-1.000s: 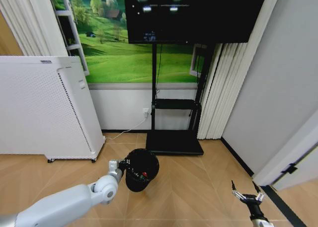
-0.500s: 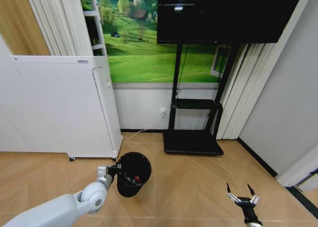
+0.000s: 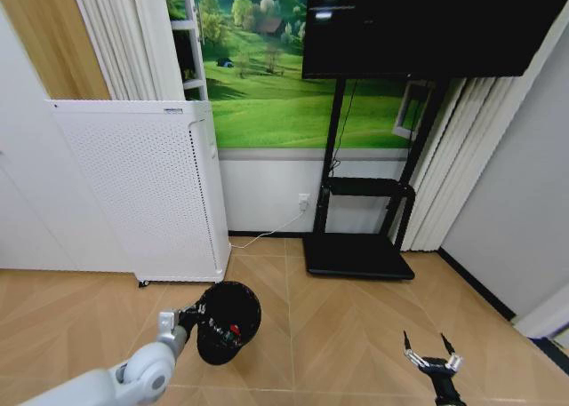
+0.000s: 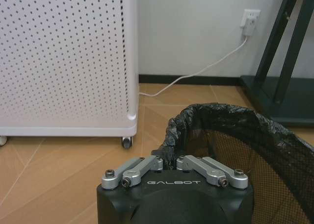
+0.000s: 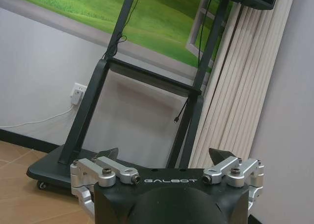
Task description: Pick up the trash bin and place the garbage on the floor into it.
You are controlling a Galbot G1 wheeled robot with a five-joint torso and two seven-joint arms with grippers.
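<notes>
Left gripper (image 4: 169, 161): fingers pinched together on the near rim of the trash bin, gripping the rim and its black liner; in the head view it sits at about 7 o'clock, at the end of the white left arm (image 3: 142, 375).
Trash bin (image 3: 228, 321): black, round, lined with a crinkled black bag, held at the left gripper and tilted so its mouth faces up and toward the camera; whether its base touches the floor is hard to tell.
Bin contents: a small red item (image 3: 235, 329) lies inside, possibly a wrapper.
Floor (image 3: 347, 326): tan herringbone wood.
Right gripper (image 3: 429, 353): at about 5 o'clock, fingers spread wide apart with nothing between them, hanging above the floor.
White perforated cabinet (image 3: 142, 193): on casters at 10 o'clock, just behind the bin.
Black TV stand (image 3: 360, 255): at 1 o'clock, against the wall.
</notes>
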